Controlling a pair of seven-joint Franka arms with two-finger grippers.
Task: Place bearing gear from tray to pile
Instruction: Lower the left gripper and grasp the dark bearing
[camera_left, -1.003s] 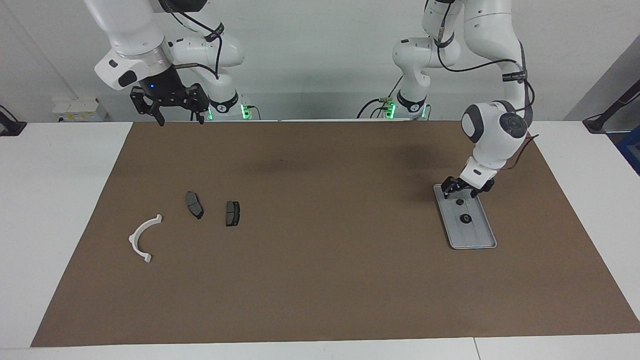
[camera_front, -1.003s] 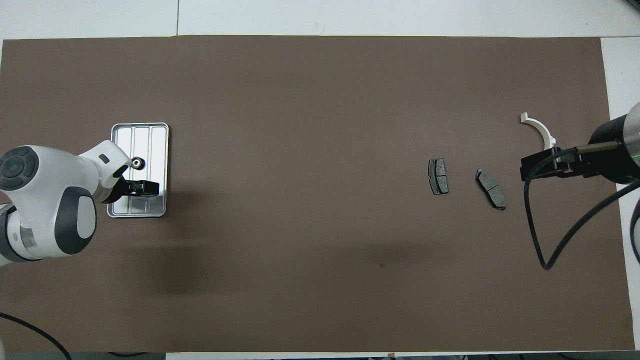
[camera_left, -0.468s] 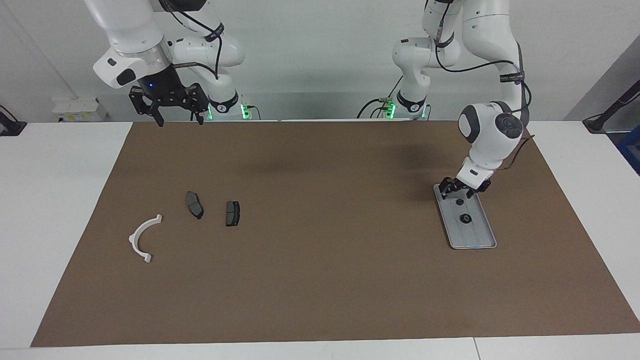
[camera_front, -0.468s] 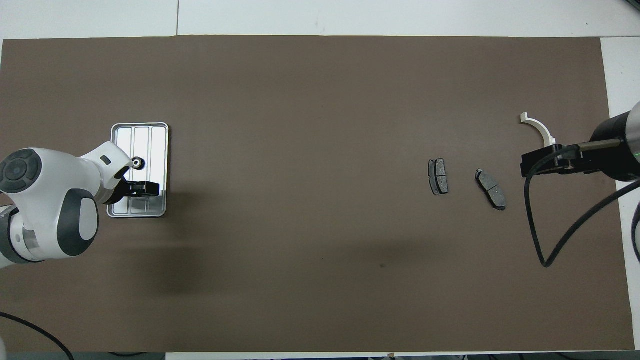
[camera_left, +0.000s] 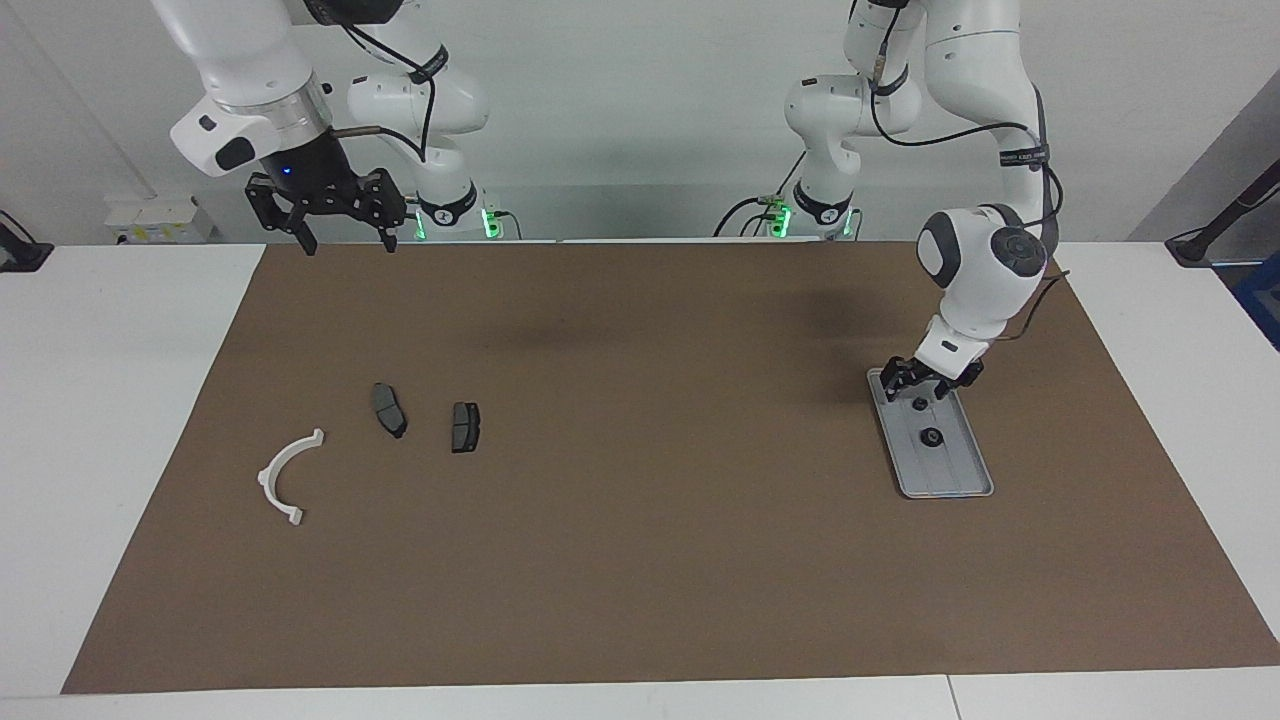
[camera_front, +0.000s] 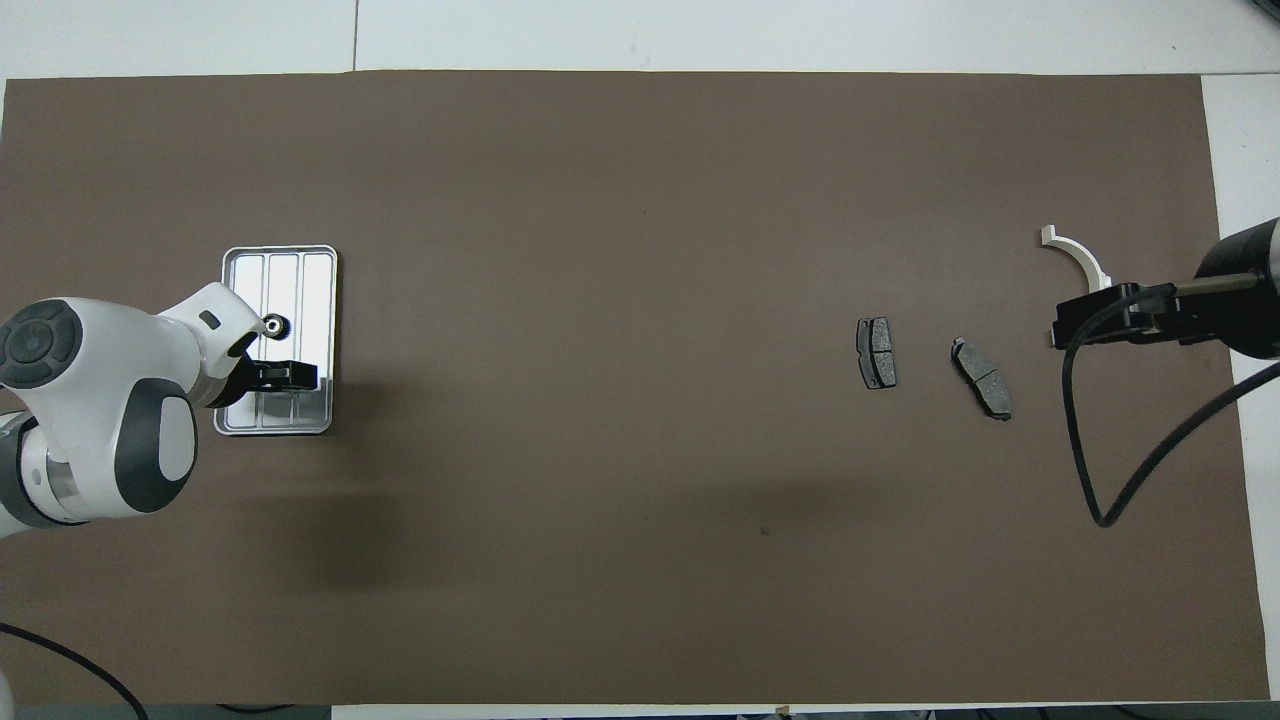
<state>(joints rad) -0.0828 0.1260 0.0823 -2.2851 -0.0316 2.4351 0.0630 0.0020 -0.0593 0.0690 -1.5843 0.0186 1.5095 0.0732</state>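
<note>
In the facing view, the upper left of the frame holds the right gripper (camera_left: 341, 238), raised over the table's robot-side edge at the corner of the brown mat (camera_left: 640, 560), its two fingers spread wide apart with nothing between them; this arm waits; behind it stand a pale wall and a low white box (camera_left: 155, 218) at the table's edge. The white table (camera_left: 90, 420) shows as bare margins around the mat, which covers most of the surface. At lower left of centre lies the pile: the white bracket (camera_left: 287, 476) nearest the frame's left, then two dark brake pads (camera_left: 389, 409) and (camera_left: 465, 426), all apart from one another and flat on the mat. Green lights glow at both arm bases at the top centre; black cables hang from the arms. At the right of the frame the tray (camera_left: 958, 478) lies on the mat; the bearing gear (camera_left: 931, 437) sits in its middle, and a smaller dark part (camera_left: 918, 404) lies higher in the frame, at the tray's upper end. The left gripper (camera_left: 928, 381) hangs low over that upper end, its fingers parted, seemingly either side of the smaller part; whether they touch it I cannot tell.
</note>
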